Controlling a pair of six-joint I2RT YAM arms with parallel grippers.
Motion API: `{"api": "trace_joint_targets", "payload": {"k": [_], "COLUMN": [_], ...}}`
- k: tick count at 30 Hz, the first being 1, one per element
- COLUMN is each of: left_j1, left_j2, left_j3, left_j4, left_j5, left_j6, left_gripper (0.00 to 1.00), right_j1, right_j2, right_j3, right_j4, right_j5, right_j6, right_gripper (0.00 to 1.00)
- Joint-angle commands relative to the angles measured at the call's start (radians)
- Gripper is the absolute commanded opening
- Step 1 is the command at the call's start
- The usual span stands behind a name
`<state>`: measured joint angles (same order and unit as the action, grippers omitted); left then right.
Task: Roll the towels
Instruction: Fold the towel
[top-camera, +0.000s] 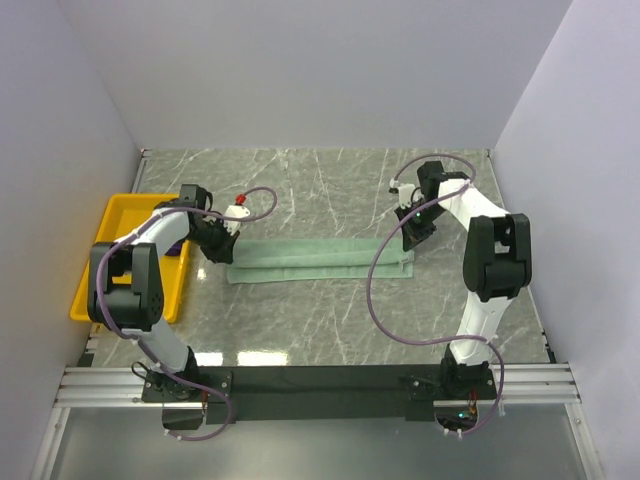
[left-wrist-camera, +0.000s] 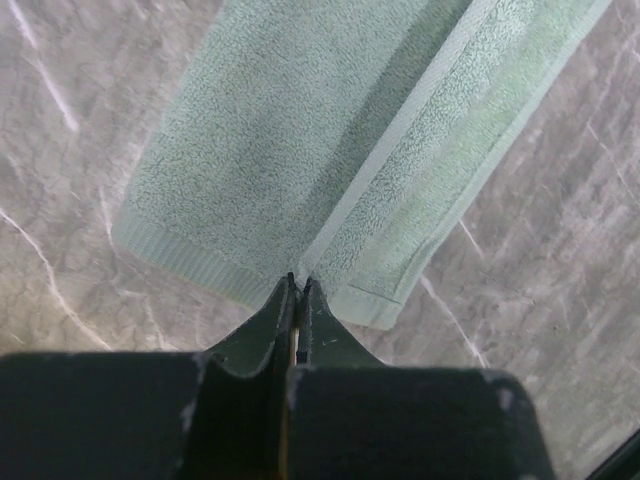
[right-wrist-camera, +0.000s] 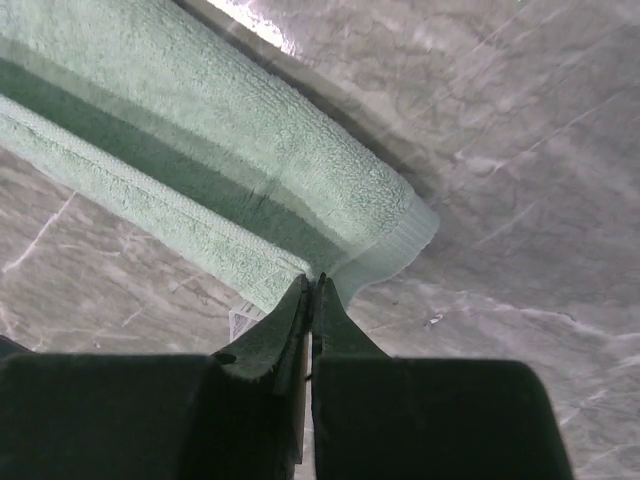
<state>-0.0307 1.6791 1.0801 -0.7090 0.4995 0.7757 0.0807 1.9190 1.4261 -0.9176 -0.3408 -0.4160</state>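
Note:
The pale mint green towel (top-camera: 320, 260) lies on the marble table, folded lengthwise into a long narrow strip. My left gripper (top-camera: 222, 250) is at its left end. In the left wrist view the jaws (left-wrist-camera: 298, 282) are shut, tips pinching the towel (left-wrist-camera: 330, 130) where the folded flap's edge meets the end hem. My right gripper (top-camera: 410, 240) is at the right end. Its jaws (right-wrist-camera: 312, 282) are shut on the end hem of the towel (right-wrist-camera: 200, 150), slightly lifted there. Only a dark purple sliver (top-camera: 178, 245) of the purple towel shows under my left arm.
A yellow plastic tray (top-camera: 110, 260) sits at the table's left side, partly under my left arm. Grey walls close in the table on the left, back and right. A white label (right-wrist-camera: 245, 322) pokes from under the towel's right end.

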Motion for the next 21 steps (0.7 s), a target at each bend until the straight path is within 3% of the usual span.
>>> {"api": "trace_joint_targets", "payload": {"k": [1,12,21], "left_j1": [0.009,0.028,0.028], "left_j2": [-0.041,-0.084,-0.116], "left_j3": [-0.017,0.029,-0.005], "left_j4": [0.032,0.155,0.120], "left_j5": [-0.041,-0.035,0.001], "left_j6": [0.002,-0.098,-0.052], "left_gripper": [0.01,0.00,0.00], "right_j1": [-0.010,-0.019,-0.019], "right_j2": [-0.064,-0.124,-0.158], "right_j3": [0.036,0.115,0.010], "right_j4": [0.039,0.172,0.181], "right_j5": [0.054,0.046,0.054], "right_j6": [0.009,0.078,0.022], "right_gripper": [0.00,0.00,0.00]}}
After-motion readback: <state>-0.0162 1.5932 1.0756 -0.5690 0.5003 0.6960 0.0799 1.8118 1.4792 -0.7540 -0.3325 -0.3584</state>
